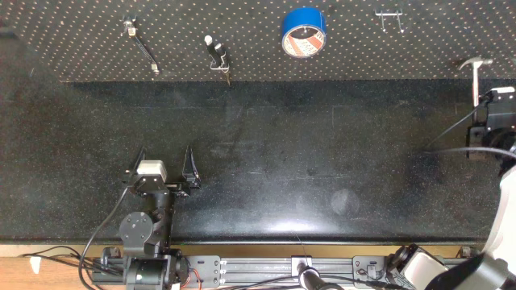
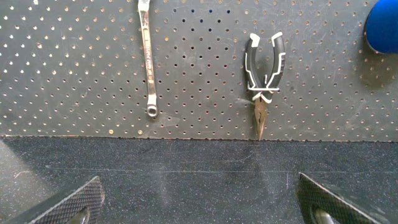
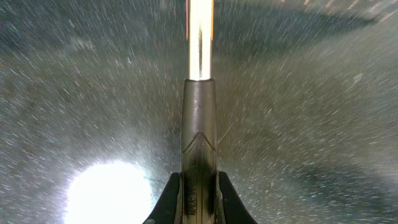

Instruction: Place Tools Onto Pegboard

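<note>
A hammer with a chrome shaft and dark grip stands at the far right, its head near the lower edge of the pegboard. My right gripper is shut on the grip and shows in the top view as the right gripper. On the pegboard hang a wrench, black-and-white pliers and a blue tape roll. My left gripper is open over the black table, well short of the board, its carbon fingers wide apart with nothing between them.
A bare metal hook sticks out of the pegboard at the upper right. The black table mat runs between the arms. Cables trail along the front edge by the arm bases.
</note>
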`<state>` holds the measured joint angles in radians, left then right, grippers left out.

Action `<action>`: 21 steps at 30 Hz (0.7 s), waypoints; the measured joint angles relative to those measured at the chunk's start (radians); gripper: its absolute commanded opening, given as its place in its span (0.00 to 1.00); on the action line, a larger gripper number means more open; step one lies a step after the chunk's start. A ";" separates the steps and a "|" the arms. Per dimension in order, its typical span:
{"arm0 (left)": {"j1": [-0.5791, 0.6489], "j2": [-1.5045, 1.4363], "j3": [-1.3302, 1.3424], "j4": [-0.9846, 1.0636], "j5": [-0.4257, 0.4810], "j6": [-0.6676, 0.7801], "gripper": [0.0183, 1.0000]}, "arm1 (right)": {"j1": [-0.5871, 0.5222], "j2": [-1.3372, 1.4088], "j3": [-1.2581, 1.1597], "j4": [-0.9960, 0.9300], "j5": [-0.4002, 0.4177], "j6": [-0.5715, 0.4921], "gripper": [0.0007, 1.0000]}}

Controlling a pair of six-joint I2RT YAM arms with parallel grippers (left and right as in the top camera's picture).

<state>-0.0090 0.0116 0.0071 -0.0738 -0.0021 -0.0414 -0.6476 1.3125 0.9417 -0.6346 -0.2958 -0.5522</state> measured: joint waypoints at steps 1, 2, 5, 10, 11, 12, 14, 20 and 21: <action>0.000 0.000 0.000 0.000 0.000 0.000 1.00 | 0.022 -0.041 0.000 0.000 -0.001 0.019 0.07; 0.000 0.000 0.000 0.000 0.000 0.000 1.00 | 0.044 -0.070 0.000 0.002 -0.003 0.036 0.07; 0.000 0.000 0.000 0.000 0.000 0.000 1.00 | 0.166 -0.177 0.000 0.040 -0.017 0.110 0.07; 0.000 0.000 0.000 0.000 0.000 0.000 1.00 | 0.345 -0.235 -0.001 0.158 -0.024 0.241 0.07; 0.000 0.000 0.000 0.000 0.000 0.000 1.00 | 0.366 -0.235 -0.002 0.169 -0.023 0.252 0.07; 0.000 0.000 0.000 0.000 0.000 0.000 1.00 | 0.391 -0.235 -0.002 0.196 -0.024 0.261 0.07; 0.000 0.000 0.000 0.000 0.000 0.000 1.00 | 0.439 -0.235 -0.002 0.231 -0.029 0.278 0.07; 0.000 0.000 0.000 0.000 0.000 0.000 1.00 | 0.520 -0.145 -0.002 0.277 -0.029 0.301 0.07; 0.000 0.000 0.000 0.000 0.000 0.000 1.00 | 0.524 -0.119 -0.002 0.277 -0.029 0.301 0.07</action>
<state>-0.0090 0.0116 0.0071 -0.0738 -0.0021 -0.0414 -0.1234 1.1934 0.9398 -0.3580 -0.3244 -0.2508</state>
